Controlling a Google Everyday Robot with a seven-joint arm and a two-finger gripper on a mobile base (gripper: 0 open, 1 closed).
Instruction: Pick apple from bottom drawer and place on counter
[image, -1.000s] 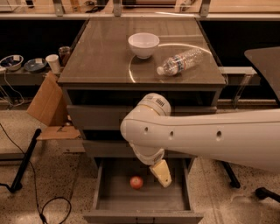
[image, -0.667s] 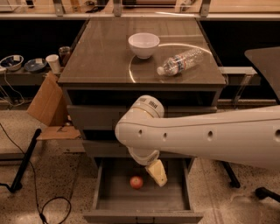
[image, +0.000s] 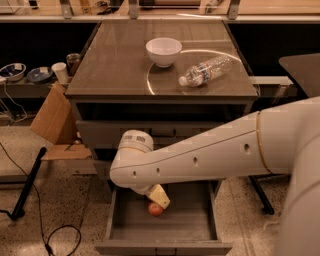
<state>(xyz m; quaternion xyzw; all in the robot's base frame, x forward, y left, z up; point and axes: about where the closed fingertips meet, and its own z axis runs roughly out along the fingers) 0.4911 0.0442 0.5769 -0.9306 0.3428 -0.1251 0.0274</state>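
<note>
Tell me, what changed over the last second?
The arm swung sideways and lower, carrying the gripper from beside the apple to just above it in the bottom drawer. The apple has not been lifted. The apple, and the white bowl and plastic bottle on the counter, stayed put.

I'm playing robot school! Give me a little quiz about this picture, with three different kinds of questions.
1. True or false: the apple lies on the counter.
2. What lies on its side next to the white bowl? A) a plastic water bottle B) a mug C) a spoon
3. Fill in: the robot's hand reaches down into the open bottom ____, right over the apple.

Key:
1. False. It is in the bottom drawer.
2. A
3. drawer
</note>
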